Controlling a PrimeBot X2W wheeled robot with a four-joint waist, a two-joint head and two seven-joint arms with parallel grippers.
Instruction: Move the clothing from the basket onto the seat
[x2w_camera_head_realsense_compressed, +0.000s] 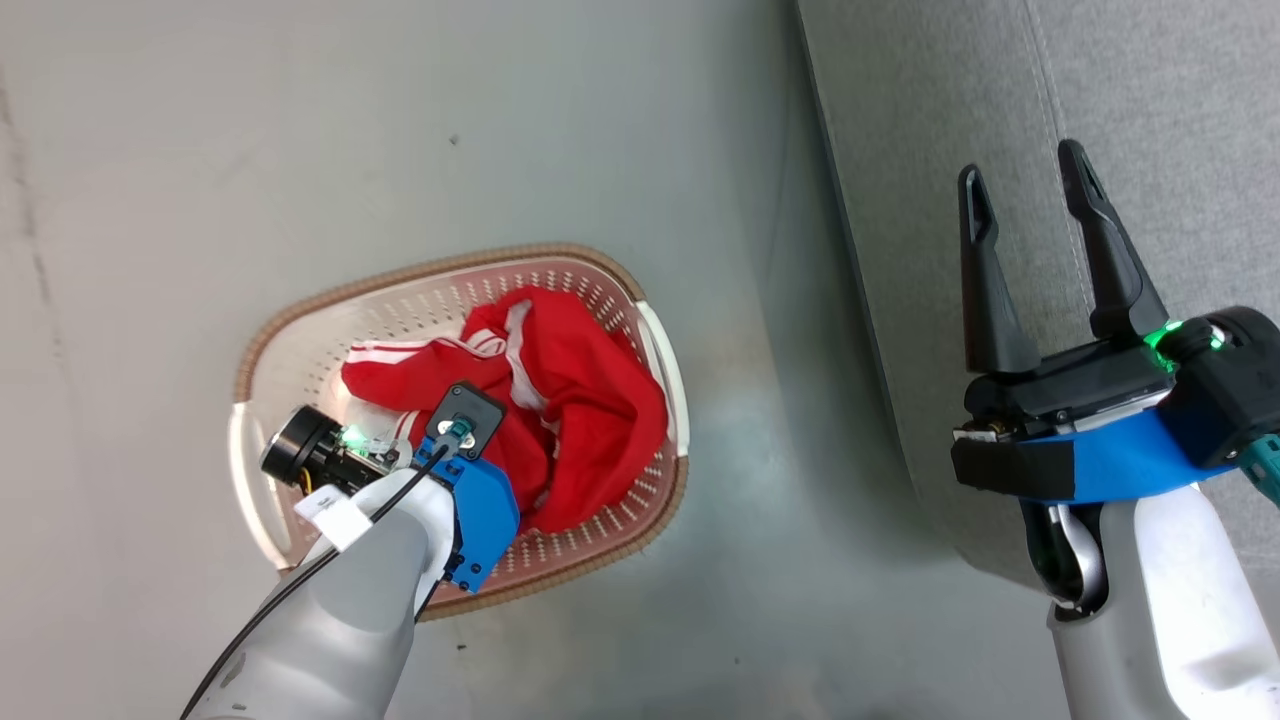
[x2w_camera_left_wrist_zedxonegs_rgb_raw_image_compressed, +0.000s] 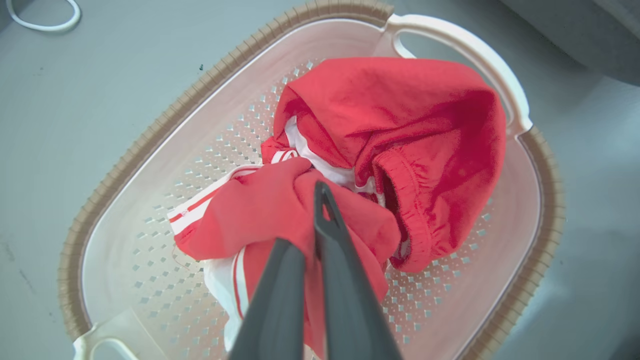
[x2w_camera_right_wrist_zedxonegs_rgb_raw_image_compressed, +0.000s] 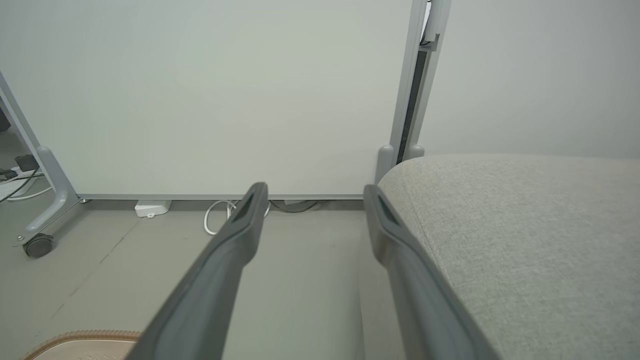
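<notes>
Down in the basket (x2w_camera_head_realsense_compressed: 400, 275) on the grey floor (x2w_camera_head_realsense_compressed: 250, 130), you have the clothing (x2w_camera_head_realsense_compressed: 590, 400) lying as a crumpled bright red heap across the basket's middle and right side. From the left wrist view you can tell two bundles. The bulkier one, toward the upper right of that view, has a gathered elastic hem and white fabric showing at its fold. The nearer one is edged with white stripes and has a white panel beneath. Your left gripper (x2w_camera_left_wrist_zedxonegs_rgb_raw_image_compressed: 301, 215) has its fingers drawn nearly together on that nearer bundle, with red cloth pinched in the slim gap between them. Your right gripper (x2w_camera_head_realsense_compressed: 1021, 165) hangs with fingers spread wide and nothing between them, over the edge of the light grey seat (x2w_camera_head_realsense_compressed: 1180, 100), which stands to the right of the basket and apart from it.
</notes>
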